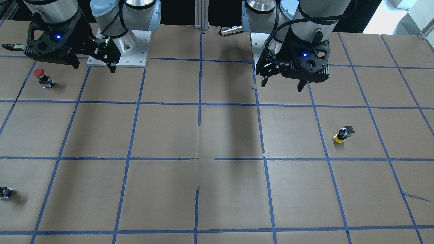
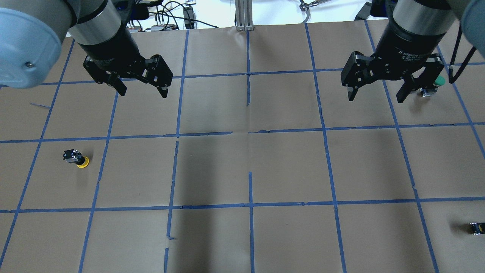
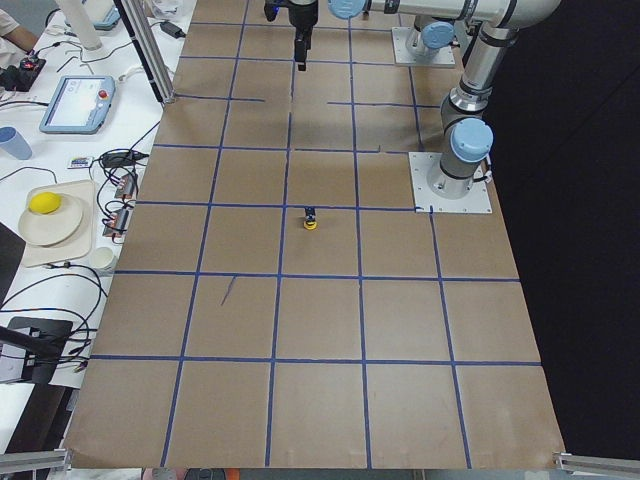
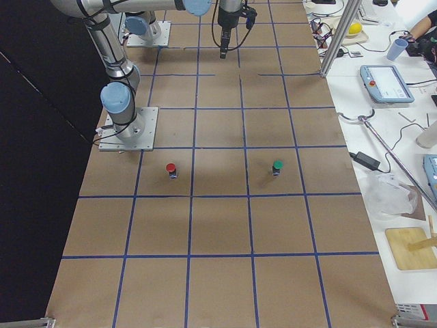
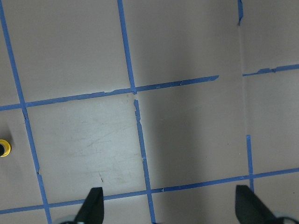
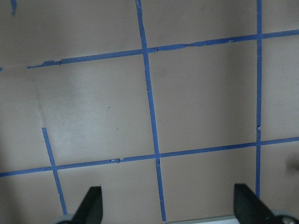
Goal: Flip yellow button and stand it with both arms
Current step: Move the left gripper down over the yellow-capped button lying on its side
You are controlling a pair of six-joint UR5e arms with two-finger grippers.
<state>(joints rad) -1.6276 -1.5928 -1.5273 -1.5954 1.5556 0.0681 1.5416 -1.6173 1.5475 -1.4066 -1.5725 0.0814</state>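
Observation:
The yellow button (image 2: 77,159) lies tipped over on the brown paper at the table's left side, cap low and black-and-grey body tilted up. It also shows in the front view (image 1: 343,134), the exterior left view (image 3: 311,220), and as a cap edge in the left wrist view (image 5: 3,148). My left gripper (image 2: 143,93) hangs open and empty above the table, well beyond and to the right of the button; it also shows in the front view (image 1: 282,85) and the left wrist view (image 5: 170,207). My right gripper (image 2: 375,98) is open and empty over the right side (image 1: 58,57) (image 6: 169,207).
A red-capped button (image 1: 42,78) stands near the right arm's base. A green-capped button (image 2: 435,83) stands just behind the right gripper's finger. The red-capped button's body shows at the right edge. Blue tape lines grid the paper. Side benches hold cables and tablets.

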